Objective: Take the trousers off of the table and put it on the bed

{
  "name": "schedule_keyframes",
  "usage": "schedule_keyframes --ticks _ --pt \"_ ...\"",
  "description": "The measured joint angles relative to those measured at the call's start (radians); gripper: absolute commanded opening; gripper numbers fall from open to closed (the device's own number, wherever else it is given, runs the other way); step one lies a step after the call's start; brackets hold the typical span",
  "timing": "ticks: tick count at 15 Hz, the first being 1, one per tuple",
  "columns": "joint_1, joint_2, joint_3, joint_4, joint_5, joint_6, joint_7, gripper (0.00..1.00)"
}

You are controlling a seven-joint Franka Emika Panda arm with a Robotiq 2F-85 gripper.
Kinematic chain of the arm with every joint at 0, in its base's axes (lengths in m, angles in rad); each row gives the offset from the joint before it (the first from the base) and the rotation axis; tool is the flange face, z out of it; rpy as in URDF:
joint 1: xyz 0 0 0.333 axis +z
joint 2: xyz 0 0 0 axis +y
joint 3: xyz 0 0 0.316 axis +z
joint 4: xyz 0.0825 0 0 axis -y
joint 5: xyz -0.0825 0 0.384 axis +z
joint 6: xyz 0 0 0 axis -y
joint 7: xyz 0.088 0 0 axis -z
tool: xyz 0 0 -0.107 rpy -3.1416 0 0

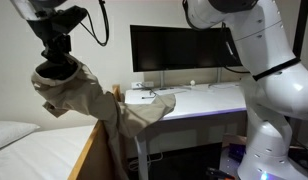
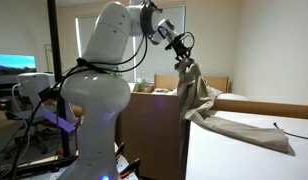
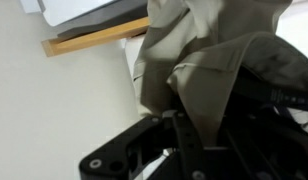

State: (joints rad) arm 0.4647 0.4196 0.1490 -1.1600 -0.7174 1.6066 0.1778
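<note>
Bed: a white sheet is seen at the far left in an exterior view. A light-brown wooden board is set along its side.
Gripper: it is held high, over the edge of the bed. It is pinched tight on the top end of the trousers, and a bunch of cloth is squeezed in it.
Trousers: khaki-beige cloth, rumpled and full of folds. One end is lifted up by the gripper. The middle is hung in the air between the bed and the table. The far end is laid on the left corner of the table.
Table: a white flat top is seen just right of the bed.
Monitor: a dark screen is stood at the back of the table.
Arm: the white robot arm is seen at the far right.
Long leg: in an exterior view one trouser leg is spread flat over the table. The rest is hung down from the gripper.
Wrist view: the folded cloth is seen in the middle and at the right. The black fingers are seen below it, and the wooden board at the upper left.
</note>
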Motion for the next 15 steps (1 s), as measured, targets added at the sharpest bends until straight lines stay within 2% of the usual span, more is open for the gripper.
schedule_keyframes --ticks 4,8,12,15 --pt "0.082 0.071 -0.005 0.177 -0.117 -0.106 -0.102 0.08" --pt "0.137 0.131 -0.02 0.308 -0.213 -0.131 -0.183 0.08" --pt "0.194 0.16 -0.068 0.409 -0.319 -0.164 -0.199 0.09" --pt "0.242 0.159 -0.113 0.478 -0.387 -0.234 -0.197 0.08"
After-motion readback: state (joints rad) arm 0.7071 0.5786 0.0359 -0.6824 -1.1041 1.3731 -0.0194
